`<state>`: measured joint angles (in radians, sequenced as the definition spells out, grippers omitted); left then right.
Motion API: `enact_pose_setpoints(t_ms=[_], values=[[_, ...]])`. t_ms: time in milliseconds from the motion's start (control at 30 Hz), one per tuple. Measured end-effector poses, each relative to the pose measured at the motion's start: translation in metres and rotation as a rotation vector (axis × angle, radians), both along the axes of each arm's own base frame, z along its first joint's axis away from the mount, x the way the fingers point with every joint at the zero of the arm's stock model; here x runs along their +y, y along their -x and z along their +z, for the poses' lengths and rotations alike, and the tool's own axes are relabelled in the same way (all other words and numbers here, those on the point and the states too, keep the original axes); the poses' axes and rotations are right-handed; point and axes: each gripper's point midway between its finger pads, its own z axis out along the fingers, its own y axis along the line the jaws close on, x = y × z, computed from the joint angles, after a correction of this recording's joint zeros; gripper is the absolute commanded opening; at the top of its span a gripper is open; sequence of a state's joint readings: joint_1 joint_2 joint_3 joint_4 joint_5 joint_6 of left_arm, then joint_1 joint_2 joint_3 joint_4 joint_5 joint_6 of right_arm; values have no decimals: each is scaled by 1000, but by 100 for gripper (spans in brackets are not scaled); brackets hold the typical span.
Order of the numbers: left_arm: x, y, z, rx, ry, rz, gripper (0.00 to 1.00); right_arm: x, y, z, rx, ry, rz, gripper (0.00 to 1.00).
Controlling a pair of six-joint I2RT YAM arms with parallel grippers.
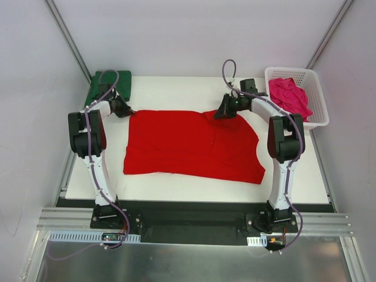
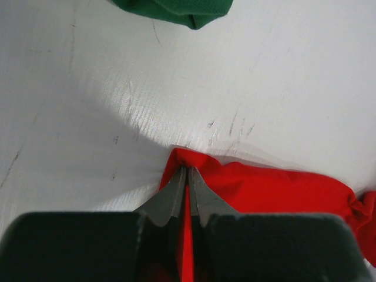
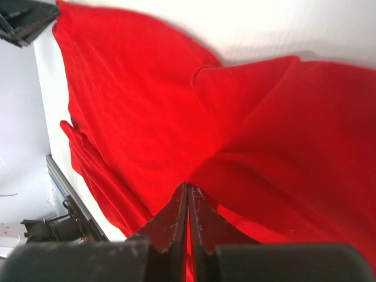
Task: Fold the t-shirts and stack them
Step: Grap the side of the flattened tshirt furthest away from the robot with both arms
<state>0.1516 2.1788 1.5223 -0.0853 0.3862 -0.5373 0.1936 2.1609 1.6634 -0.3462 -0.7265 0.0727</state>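
Note:
A bright red t-shirt point(image 1: 188, 147) lies spread across the middle of the white table. My left gripper point(image 1: 130, 111) is shut on its far left corner; in the left wrist view red cloth point(image 2: 264, 185) runs between the closed fingers point(image 2: 176, 191). My right gripper point(image 1: 219, 113) is shut on the red t-shirt's far edge right of centre, and red fabric point(image 3: 176, 117) fills the right wrist view. A dark green t-shirt point(image 1: 106, 85) lies folded at the far left corner, its edge point(image 2: 182, 12) showing in the left wrist view. A magenta-pink t-shirt point(image 1: 289, 97) sits crumpled in the basket.
A white plastic lattice basket point(image 1: 317, 97) stands at the table's far right corner. The white table point(image 1: 176, 88) ends at a black rail point(image 1: 188, 205) by the arm bases. White walls close in both sides.

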Motion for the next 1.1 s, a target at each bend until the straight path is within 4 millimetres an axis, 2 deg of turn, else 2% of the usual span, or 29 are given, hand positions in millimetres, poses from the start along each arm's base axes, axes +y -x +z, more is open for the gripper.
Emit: enact_pose_setpoints(t_ms=[33, 67, 133, 200, 400, 667, 800, 1100], values=[[0, 0, 0, 0, 0, 0, 0, 3, 3, -1, 2, 5, 9, 26], [0, 0, 0, 0, 0, 0, 0, 6, 6, -3, 5, 10, 16, 34], [0, 0, 0, -1, 0, 0, 0, 8, 12, -8, 13, 30, 21, 45], [0, 0, 0, 0, 0, 0, 0, 6, 15, -14, 21, 56, 11, 50], [0, 0, 0, 0, 0, 0, 0, -24, 17, -24, 19, 154, -79, 50], [0, 1, 0, -1, 1, -1, 0, -72, 18, -12, -5, 193, -203, 51], [0, 1, 0, -1, 1, -1, 0, -74, 22, -10, -12, 203, -212, 50], [0, 1, 0, -1, 1, -1, 0, -77, 33, -27, 24, 229, -219, 50]])
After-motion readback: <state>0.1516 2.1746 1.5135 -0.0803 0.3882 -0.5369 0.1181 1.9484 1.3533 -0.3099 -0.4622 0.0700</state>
